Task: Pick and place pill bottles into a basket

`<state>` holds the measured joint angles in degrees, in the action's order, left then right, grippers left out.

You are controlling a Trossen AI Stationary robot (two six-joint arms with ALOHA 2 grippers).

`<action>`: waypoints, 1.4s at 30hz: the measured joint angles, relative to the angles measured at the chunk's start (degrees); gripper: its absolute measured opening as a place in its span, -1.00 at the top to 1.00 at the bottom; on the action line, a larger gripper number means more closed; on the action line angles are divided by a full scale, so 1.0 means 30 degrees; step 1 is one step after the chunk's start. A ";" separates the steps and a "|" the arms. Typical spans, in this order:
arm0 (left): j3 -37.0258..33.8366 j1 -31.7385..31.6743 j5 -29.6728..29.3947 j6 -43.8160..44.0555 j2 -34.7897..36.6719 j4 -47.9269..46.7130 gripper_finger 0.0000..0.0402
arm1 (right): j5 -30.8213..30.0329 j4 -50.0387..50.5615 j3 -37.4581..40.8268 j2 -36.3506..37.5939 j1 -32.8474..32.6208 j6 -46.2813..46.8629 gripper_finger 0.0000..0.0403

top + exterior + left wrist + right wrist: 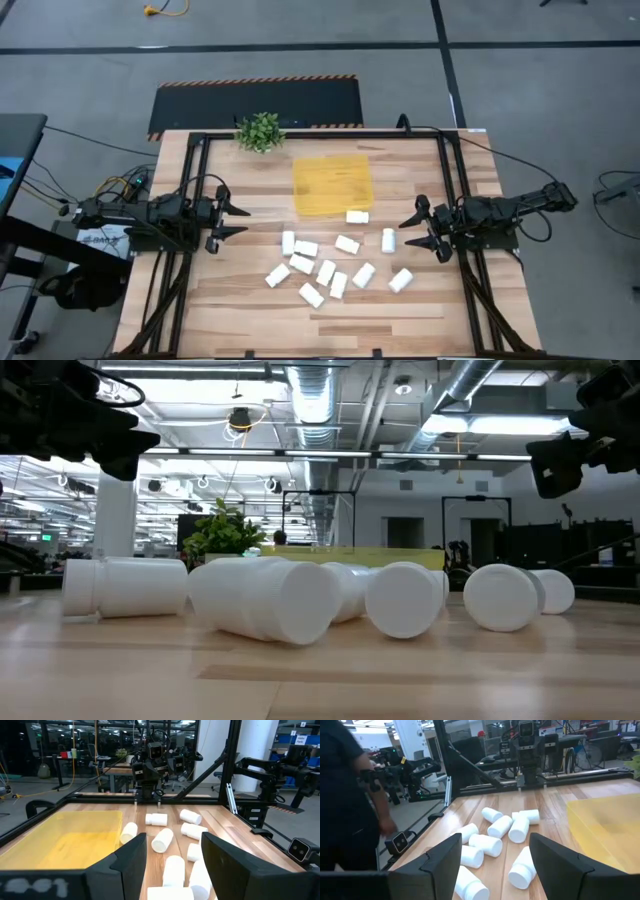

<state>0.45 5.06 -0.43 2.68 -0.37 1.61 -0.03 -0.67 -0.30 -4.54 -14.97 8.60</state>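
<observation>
No legible text, label, brand, number or sign showing anywhere. Pill bottles [327, 272] lying plain white, unmarked. White signs [300, 739] in the room beyond the table, lettering too small to read. Faint raised marking on the left wrist housing [35, 885], too blurred to read.

The table [200, 300] is pale wooden planking with visible grain and a soft sheen; the pill bottles [327, 272] look like smooth, matt white plastic; the basket [332, 186], at twelve o'clock from them, is translucent yellow plastic, faintly glossy; the frame rails [320, 134] are dark matt metal.
</observation>
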 joint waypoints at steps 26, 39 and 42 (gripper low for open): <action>0.0003 0.0004 0.0000 -0.0003 -0.0005 0.0000 0.12 | 0.0000 -0.0529 -0.0004 0.0000 -0.0004 0.0000 -0.12; 0.0000 0.0001 0.0000 0.0000 -0.0003 0.0000 0.12 | -0.1395 -0.1217 -0.0250 0.0015 0.0032 0.0131 -0.12; 0.0004 0.0000 0.0000 -0.0007 0.0003 0.0000 0.12 | -0.2419 -0.1360 -0.1188 0.0008 0.0032 -0.0268 -0.12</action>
<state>0.46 5.06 -0.43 2.66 -0.36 1.61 -7.29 -4.75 -3.87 -4.51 -14.87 7.80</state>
